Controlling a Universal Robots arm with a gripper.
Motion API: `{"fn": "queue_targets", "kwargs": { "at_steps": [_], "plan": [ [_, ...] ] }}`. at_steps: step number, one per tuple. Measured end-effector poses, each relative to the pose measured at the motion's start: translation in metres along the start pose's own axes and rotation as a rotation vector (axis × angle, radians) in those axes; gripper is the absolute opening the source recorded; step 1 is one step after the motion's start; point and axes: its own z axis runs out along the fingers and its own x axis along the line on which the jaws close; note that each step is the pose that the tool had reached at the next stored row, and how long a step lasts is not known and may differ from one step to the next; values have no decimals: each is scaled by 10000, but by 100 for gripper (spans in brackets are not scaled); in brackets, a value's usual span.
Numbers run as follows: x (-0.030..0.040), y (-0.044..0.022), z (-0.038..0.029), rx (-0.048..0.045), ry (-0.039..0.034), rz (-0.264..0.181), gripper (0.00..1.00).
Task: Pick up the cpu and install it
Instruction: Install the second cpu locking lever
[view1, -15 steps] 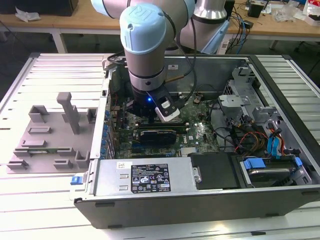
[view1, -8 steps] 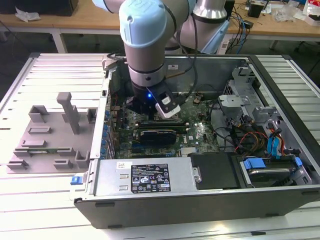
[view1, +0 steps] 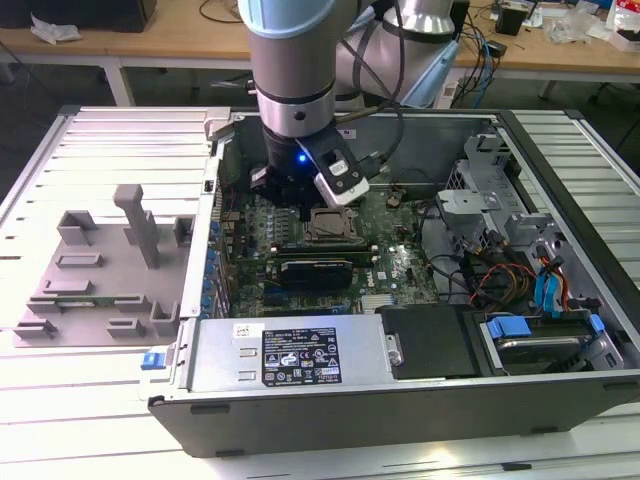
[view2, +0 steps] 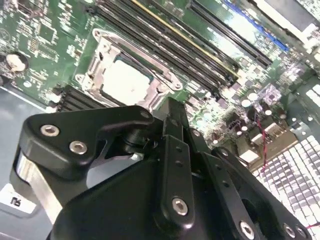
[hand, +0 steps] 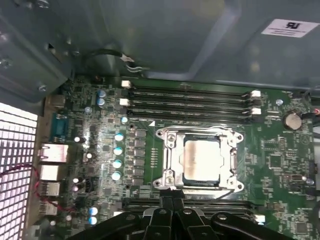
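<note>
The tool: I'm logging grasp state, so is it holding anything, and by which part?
Nothing is held. The tool is shut and empty, beside the socket frame, where the cpu already sits.

In the first wrist view, the cpu (hand: 201, 159) lies flat inside the metal socket frame (hand: 167, 160) on the green motherboard (hand: 280, 165). The gripper (hand: 172, 196), its fingertips (hand: 178, 196) pressed together, hangs just beside the frame. Black memory slots (hand: 190, 102) run along the frame's other side.

Arm (view1: 296, 60) upright — fingers (hand: 172, 196) seemingly together
</note>
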Motion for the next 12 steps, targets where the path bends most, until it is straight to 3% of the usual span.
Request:
{"fn": "queue_targets", "kwargs": {
  "at_steps": [3, 4, 6, 9, 11, 12],
  "plan": [
    [-136, -7, 11, -2, 12, 0, 11],
    [-213, -12, 17, 10, 41, 3, 11],
    [-214, -43, 13, 53, 72, 4, 11],
    [-213, -76, 9, 343, 210, 29, 11],
    [-211, -82, 17, 361, 214, 34, 11],
    [-195, -88, 53, 363, 214, 34, 11]
  ]
}}
